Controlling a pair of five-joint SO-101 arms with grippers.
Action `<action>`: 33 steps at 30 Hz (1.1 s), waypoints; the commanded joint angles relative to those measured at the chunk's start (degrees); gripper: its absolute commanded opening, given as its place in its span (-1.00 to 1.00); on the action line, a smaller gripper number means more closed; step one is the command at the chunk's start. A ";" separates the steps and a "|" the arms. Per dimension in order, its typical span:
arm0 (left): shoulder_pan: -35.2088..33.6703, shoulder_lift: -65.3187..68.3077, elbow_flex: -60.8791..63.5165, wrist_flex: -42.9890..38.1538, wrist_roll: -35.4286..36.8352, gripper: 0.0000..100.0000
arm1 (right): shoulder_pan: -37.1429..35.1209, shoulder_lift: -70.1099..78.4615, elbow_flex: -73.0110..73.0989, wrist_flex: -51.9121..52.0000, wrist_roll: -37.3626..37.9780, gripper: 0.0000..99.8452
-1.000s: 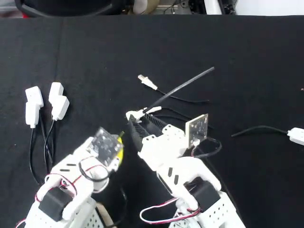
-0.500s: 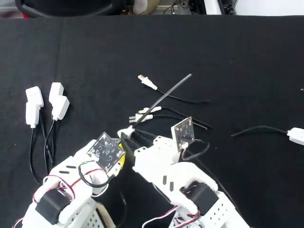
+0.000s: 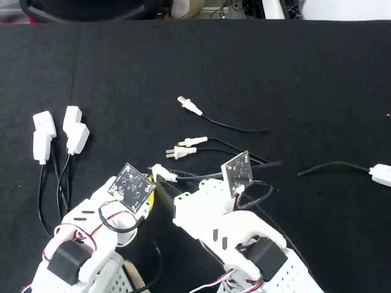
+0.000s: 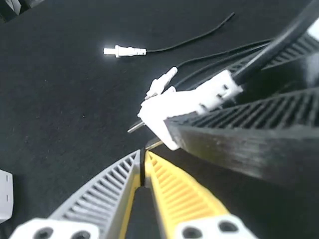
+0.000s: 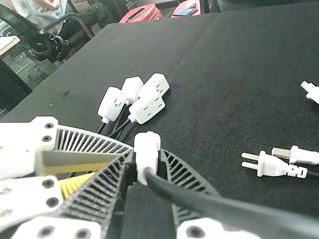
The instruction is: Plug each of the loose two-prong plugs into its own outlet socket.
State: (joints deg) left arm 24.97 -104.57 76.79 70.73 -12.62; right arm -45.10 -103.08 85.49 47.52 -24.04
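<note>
My right gripper (image 5: pixel 147 162) is shut on a white two-prong plug (image 5: pixel 147 149), whose thick black cord trails back over the arm. In the high view this plug (image 3: pixel 164 174) sits at table centre, prongs pointing left. My left gripper (image 4: pixel 143 160), with one grey and one yellow finger, is shut and empty, its tip just below the held plug's prongs (image 4: pixel 135 128). White outlet sockets (image 3: pixel 72 125) lie clustered at the far left, also visible beyond the held plug (image 5: pixel 135 97). Two loose plugs (image 3: pixel 183 146) lie side by side, and a third (image 3: pixel 190 105) farther back.
Thin black cords (image 3: pixel 235 129) run right from the loose plugs. The sockets' cords (image 3: pixel 60 183) pass beside the left arm. A white connector on a black cord (image 3: pixel 380 174) lies at the right edge. The cloth's back quarter is bare.
The right gripper has carried its plug towards the left gripper and nearer the table's front. Its cord swung from sticking up to lying out to the right. The left arm shifted slightly.
</note>
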 commanded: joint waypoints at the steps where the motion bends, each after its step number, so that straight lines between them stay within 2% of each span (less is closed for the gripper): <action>1: -0.75 0.00 -0.48 -1.41 -0.35 -0.94 | -1.05 -5.05 -3.38 0.35 2.55 -0.98; 7: -1.63 0.00 -1.01 -0.88 -0.97 -0.94 | 0.09 -4.88 -3.56 0.09 3.69 -0.98; 9: -5.05 0.00 -2.15 0.70 -2.99 -0.94 | 3.34 -4.53 -4.70 0.44 5.71 -0.98; 12: -15.69 0.00 -3.30 1.23 -3.69 -0.94 | 10.81 -4.44 -5.85 1.05 7.65 -0.98; 15: -31.87 0.18 -4.00 -0.62 -4.48 -0.93 | 17.67 -3.56 -7.87 4.22 10.02 -0.98; 17: -40.92 0.44 -3.03 -1.67 -4.31 -0.86 | 21.19 -0.84 -9.80 5.54 10.37 -0.98; 21: -51.30 0.70 0.13 -7.56 -0.62 -0.64 | 24.97 10.07 -14.02 5.36 10.37 -0.98; 26: -54.29 11.96 -6.81 -9.14 -0.18 -0.63 | 26.02 28.62 -20.53 4.75 10.55 -0.98; 30: -52.09 31.47 -17.27 -9.67 -1.41 -0.63 | 26.11 38.73 -21.58 0.09 10.55 -0.98; 33: -49.63 46.33 -23.43 -12.57 -5.63 -0.63 | 26.11 41.71 -21.85 -1.23 10.55 -0.98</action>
State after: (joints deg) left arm -27.52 -77.41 63.60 61.58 -14.11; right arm -19.43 -65.80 67.21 48.92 -13.93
